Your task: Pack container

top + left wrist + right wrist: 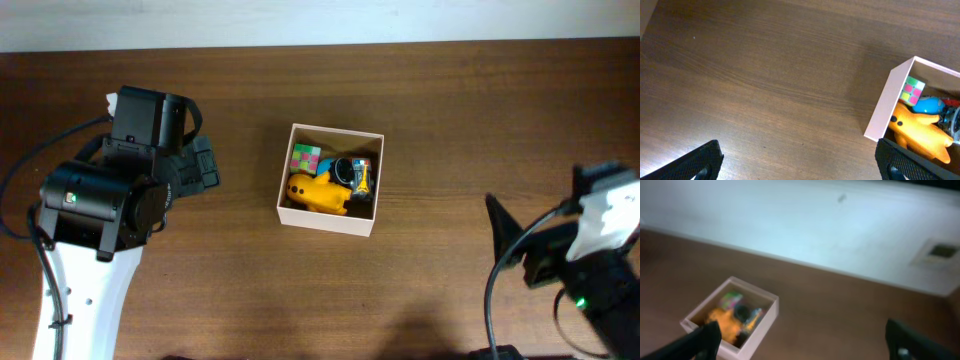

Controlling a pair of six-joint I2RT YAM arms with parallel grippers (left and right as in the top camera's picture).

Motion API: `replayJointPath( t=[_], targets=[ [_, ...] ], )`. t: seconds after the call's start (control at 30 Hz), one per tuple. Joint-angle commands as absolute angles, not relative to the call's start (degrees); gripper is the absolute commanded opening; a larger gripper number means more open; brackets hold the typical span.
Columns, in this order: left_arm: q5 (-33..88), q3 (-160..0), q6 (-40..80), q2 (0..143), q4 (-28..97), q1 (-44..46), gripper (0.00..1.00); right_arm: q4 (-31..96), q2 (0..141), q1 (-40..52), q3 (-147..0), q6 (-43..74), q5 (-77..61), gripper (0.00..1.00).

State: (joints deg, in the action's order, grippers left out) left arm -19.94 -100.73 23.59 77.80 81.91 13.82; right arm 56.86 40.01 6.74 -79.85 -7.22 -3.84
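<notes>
Container: the container (322,221) sits near the middle of the table (450,100), open top up, turned slightly off square to the table's edges.
Contents: a yellow soft toy (318,192) lies across the near half; a colour-block cube (306,158) sits in the far left corner; a dark and blue item (350,170) is beside it, too small to name.
Left gripper: the left gripper (198,165) has its fingers spread wide with nothing between them, over bare wood.
Right gripper: the right gripper (802,335) is also spread and empty; its wrist view is blurred, so this is probably right rather than certain.
Direction: the container lies to the right of the left gripper and forward-left of the right one.
Nearer arm: the left, near the box's left wall; the right is well apart, at the table's near right corner.
Long axis: the box is about square, so none matters; the yellow toy runs left to right.
Stage: packing looks largely done, judging by the filled box.
</notes>
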Motion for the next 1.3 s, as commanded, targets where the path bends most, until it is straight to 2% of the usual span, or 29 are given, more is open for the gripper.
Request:
replayJointPath(
  t=[0.0,0.2,0.5,0.8,1.27],
  targets=[
    [-19.86,-100.77,23.92,77.76,81.95,13.54,0.99,51.81,30.26,3.92,-67.18,-7.51,-0.16,0.99],
    [-19.86,-100.77,23.92,77.76,81.95,13.54,0.99,47.66,13.23,1.43,-44.91,-7.49,-0.19,0.99],
    [-19.86,-100.77,23.92,77.76,81.95,13.54,0.99,42.33,0.12,0.99,-25.10,-7.44,-0.21,0.99],
    [-19.86,-100.77,23.92,77.76,81.95,13.54,0.99,41.04,0.21,0.99,-15.49,-7.49,-0.36,0.99],
    [-19.86,-100.77,23.92,77.76,81.95,13.54,0.99,41.30,0.21,0.99,-9.21,-7.49,-0.34,0.99]
  ],
)
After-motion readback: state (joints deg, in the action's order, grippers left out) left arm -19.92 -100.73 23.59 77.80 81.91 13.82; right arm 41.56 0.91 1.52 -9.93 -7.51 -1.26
